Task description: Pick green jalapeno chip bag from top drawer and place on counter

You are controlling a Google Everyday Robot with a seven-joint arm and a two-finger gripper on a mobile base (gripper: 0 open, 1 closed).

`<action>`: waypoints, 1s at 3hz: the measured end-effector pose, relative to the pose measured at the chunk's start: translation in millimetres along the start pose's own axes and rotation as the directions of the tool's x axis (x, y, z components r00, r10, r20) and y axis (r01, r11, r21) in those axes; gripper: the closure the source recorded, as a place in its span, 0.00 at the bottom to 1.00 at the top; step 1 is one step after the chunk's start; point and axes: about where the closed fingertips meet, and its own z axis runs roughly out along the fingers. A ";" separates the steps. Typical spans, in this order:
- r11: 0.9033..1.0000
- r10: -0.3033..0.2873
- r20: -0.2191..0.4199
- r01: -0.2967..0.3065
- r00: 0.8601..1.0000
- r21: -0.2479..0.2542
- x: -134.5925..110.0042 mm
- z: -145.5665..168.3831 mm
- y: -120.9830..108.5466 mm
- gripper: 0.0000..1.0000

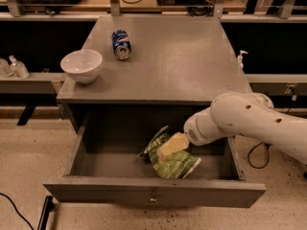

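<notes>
The green jalapeno chip bag (pixel 175 165) lies crumpled on the floor of the open top drawer (pixel 96 190), right of its middle. My gripper (pixel 170 146) reaches down into the drawer from the right and sits on the bag's upper right part, covering some of it. The white arm (pixel 249 121) stretches over the drawer's right side. The counter (pixel 177 66) is the dark grey cabinet top just above the drawer.
A white bowl (pixel 81 65) stands at the counter's front left corner. A blue soda can (pixel 121 44) lies on its side behind it. The drawer's front panel has a small knob (pixel 153 197). Benches with cables run behind the cabinet.
</notes>
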 end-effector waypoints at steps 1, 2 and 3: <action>0.998 0.011 0.000 -0.011 1.000 0.055 1.3 -2.5 -16.9 0.00; 0.999 0.032 0.018 -0.032 0.999 0.043 3.1 13.9 -24.7 0.00; 1.000 0.031 0.016 -0.031 0.999 0.001 3.3 38.1 -20.1 0.00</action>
